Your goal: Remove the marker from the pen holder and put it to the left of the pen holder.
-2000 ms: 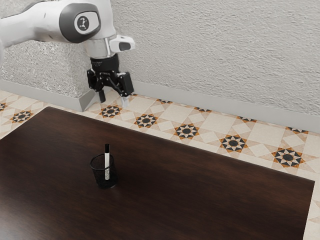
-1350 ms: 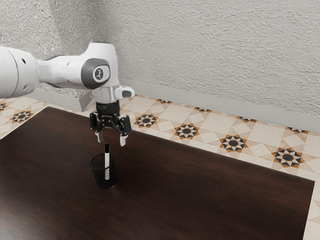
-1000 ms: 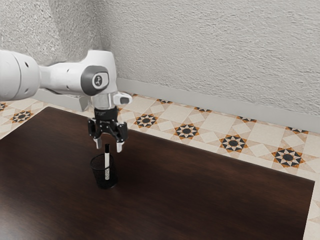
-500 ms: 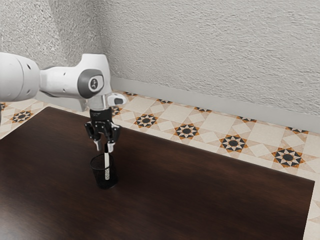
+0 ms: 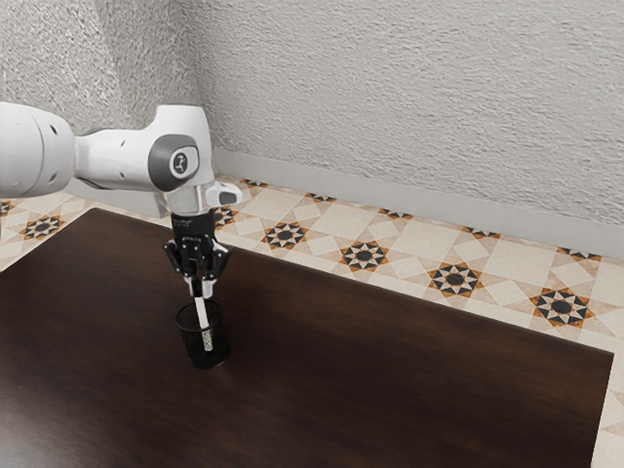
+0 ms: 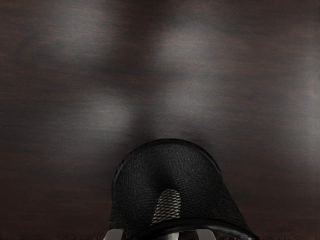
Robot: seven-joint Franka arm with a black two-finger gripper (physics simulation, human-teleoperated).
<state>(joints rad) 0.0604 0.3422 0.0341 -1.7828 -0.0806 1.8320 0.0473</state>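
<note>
Reaching in from the left edge of the exterior view, the white arm (image 5: 112, 161) bends downward left of the centre of the frame, where its black gripper (image 5: 200, 290) points at the table. The claw is pinching the marker (image 5: 203, 317) by its black cap, one of the pale fingers (image 5: 210, 288) on either side of it.

The marker stands partly inside the pen holder (image 5: 218, 349), in the lower left part of the frame. Its white body leans, the capped end tipped toward the exterior view's left and the lower end within the mesh cup. The pen holder itself is upright on the dark wooden table (image 5: 361, 361), with the fingertips just above its rim.

In the wrist view, the marker's white body is visible through the mesh, and a short length of it also appears beyond the dark rim, between the two fingertips. Soft, pale reflections lie on the wood grain beside the holder.

Behind the table, patterned floor tiles (image 5: 454, 280) cross the right half of the exterior view, below a grey baseboard and a rough, light wall (image 5: 409, 97).
</note>
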